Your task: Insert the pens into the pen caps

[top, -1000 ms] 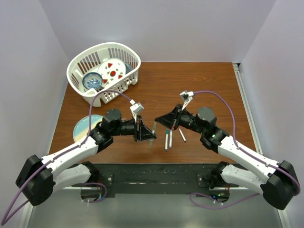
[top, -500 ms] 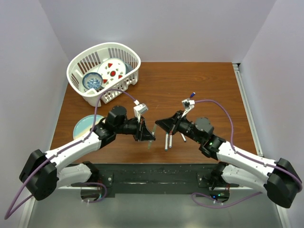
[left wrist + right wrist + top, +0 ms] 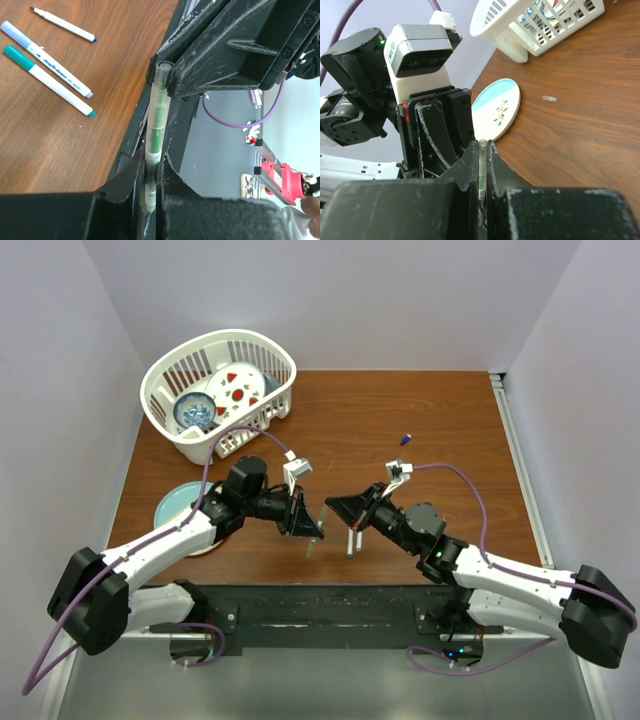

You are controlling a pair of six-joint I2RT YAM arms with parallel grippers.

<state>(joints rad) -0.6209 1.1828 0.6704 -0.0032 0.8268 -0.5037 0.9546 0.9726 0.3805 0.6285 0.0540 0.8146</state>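
A clear-barrelled green pen (image 3: 154, 135) is clamped in my left gripper (image 3: 152, 162). A clear cap (image 3: 162, 75) sits over its green tip, and my right gripper (image 3: 483, 147) is shut on that cap (image 3: 482, 165). In the top view the two grippers, left (image 3: 310, 528) and right (image 3: 335, 510), meet tip to tip above the table's front middle. Three more pens lie on the table: a purple-capped one (image 3: 45, 59), a teal-capped one (image 3: 47, 80) and a thin uncapped one (image 3: 62, 24). A small blue cap (image 3: 406, 438) lies at the centre right.
A white basket (image 3: 160, 400) with dishes stands at the back left. A pale blue plate (image 3: 178, 502) lies by the left arm and shows in the right wrist view (image 3: 497, 107). A tiny clear cap (image 3: 548, 98) lies on the wood beside it.
My right arm has come down. The blue cap behind it is now uncovered. The left gripper shifted slightly down.
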